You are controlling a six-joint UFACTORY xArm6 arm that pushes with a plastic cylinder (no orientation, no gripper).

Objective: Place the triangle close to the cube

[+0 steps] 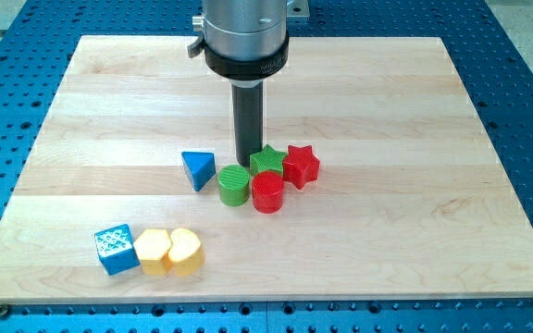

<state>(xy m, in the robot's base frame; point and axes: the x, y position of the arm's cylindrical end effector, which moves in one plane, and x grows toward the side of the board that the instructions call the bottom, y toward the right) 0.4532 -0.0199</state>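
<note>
Item 1. Blue cube [116, 250]: nearest the view's bottom, far down and to the view's left of my tip, near the board's bottom-left corner. Perforated or speckled top face. The task's destination.

Item 2. Yellow block [168, 252]: just beside the cube on its right, apparently touching it; hexagonal shape. Also well below-left of my tip.

Item 3. Red cylinder [268, 192]: just below-right of my tip, touching the green cylinder.

Item 4. Green cylinder [234, 185]: just below my tip, slightly left.

Item 5. Blue triangle [198, 168]: the task's object. Stands a short way to the view's left of my tip, apart from it and just beside the green cylinder; well apart from the cube.

Item 6. My tip [248, 163]: plain rod, nothing to open or close, holding nothing. Rests on the wooden board [387, 111] between the triangle and the green star [266, 159], hard against the star's left side.

Item 7. Red star [301, 166]: right of my tip, beyond the green star, touching it.

Status: triangle not yet delivered; the approach step appears to be in hand. Next move, by judgement: bring my tip round to the triangle's upper-right side, clear of the green cylinder, then push down-left toward the cube, stopping short of the yellow block.
</note>
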